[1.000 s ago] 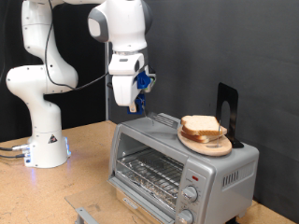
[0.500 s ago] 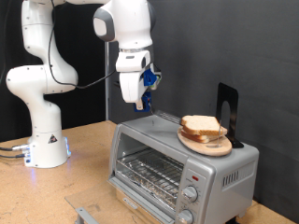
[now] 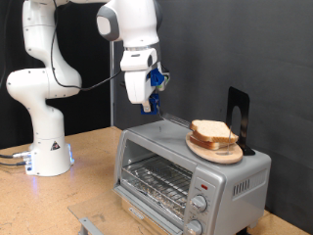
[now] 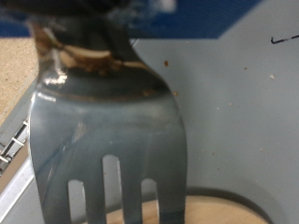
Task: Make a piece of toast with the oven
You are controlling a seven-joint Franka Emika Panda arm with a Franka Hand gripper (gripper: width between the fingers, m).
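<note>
silver oven (image 3: 191, 171) bears stacked bread (image 3: 213, 134); gripper (image 3: 147, 106) hovers above, jaws holding a fork (image 4: 112, 140); no legible writing.

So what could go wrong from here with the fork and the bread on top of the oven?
The gripper holds a fork above the oven. The bread sits stacked on a plate on the oven's top, so a jab could slide the plate or topple slices. The oven door looks open.

We see a round wooden plate (image 3: 227, 154) atop, a black stand (image 3: 238, 116) just at its 1 o'clock, w/ a fork (image 4: 107, 140) close-up.
</note>
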